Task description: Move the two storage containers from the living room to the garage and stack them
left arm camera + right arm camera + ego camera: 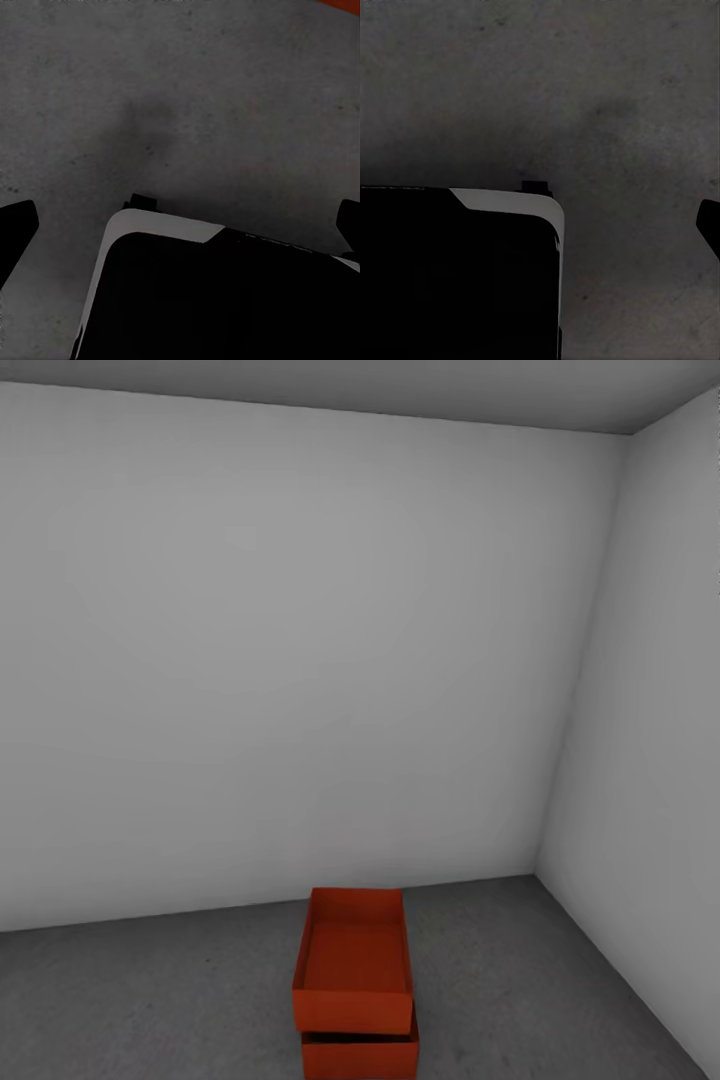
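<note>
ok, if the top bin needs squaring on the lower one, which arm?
Left, marginally: its wrist view catches an orange bin edge beyond the open left claw, so it is probably nearer. The top bin sits slightly askew.

Two stacked storage containers (354,960)

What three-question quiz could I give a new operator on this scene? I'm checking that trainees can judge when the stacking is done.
1. True or false: the upper storage container holds a box.
2. Which surface does the lower storage container stand on: A) wood planks B) concrete floor C) a shelf
3. How does the upper bin sit on the lower one?

Key: 1. False, it is empty. 2. B. 3. On top, skewed slightly and shifted toward the wall.
</note>
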You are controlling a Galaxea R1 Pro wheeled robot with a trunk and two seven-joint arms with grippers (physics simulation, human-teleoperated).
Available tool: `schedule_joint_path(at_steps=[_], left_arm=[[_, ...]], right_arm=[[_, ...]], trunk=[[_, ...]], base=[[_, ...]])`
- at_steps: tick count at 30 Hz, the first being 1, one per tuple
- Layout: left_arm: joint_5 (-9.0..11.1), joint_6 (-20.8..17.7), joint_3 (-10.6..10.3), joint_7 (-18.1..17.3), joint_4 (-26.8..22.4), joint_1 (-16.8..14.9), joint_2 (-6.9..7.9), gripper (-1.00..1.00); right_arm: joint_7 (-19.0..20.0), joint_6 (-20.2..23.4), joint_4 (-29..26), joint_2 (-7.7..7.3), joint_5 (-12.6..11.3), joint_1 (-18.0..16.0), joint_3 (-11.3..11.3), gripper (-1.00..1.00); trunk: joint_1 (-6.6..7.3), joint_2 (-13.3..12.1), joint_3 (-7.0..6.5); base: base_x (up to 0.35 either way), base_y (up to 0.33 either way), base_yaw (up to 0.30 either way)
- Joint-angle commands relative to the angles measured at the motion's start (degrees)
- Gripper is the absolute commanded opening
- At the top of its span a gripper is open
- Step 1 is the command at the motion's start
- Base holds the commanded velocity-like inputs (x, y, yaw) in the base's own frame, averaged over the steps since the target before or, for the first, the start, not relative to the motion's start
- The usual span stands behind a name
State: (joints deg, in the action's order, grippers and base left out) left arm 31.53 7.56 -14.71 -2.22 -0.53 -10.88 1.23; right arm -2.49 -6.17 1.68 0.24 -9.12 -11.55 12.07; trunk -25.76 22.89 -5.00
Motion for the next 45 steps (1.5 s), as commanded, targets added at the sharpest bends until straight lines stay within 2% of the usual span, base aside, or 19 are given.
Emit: schedule_joint_path(at_steps=[1,12,35,42,45], left_arm=[[0.5,0.2,-0.5,-0.2,0.1,0.0,0.01,1.00],[-0.2,0.1,-0.5,-0.2,0.3,0.0,-0.32,1.00],[-0.2,-0.5,-0.6,-0.2,0.4,0.0,-0.19,1.00],[-0.2,-0.4,-0.5,-0.2,0.3,0.0,-0.26,1.00],[-0.2,-0.3,-0.5,-0.2,0.3,0.0,-0.26,1.00]], right_arm=[[-0.1,-0.3,0.2,0.03,-0.6,-0.1,0.5,1.00],[-0.1,-0.4,0.2,0.01,-0.9,-0.1,0.5,1.00],[0.0,0.1,0.2,-0.21,0.1,-0.1,1.0,1.00],[0.0,-0.1,0.2,0.18,3.0,-0.1,0.9,1.00],[-0.1,-0.2,0.2,0.27,3.2,-0.1,0.9,1.00]], trunk=[[-0.02,0.0,-0.07],[-0.02,0.0,-0.91],[-0.02,0.0,-0.97],[-0.02,0.0,-0.97],[-0.02,0.0,-0.97]], base=[[0.000,0.000,0.000],[0.000,0.000,0.000],[0.000,0.000,0.000],[0.000,0.000,0.000],[0.000,0.000,0.000]])
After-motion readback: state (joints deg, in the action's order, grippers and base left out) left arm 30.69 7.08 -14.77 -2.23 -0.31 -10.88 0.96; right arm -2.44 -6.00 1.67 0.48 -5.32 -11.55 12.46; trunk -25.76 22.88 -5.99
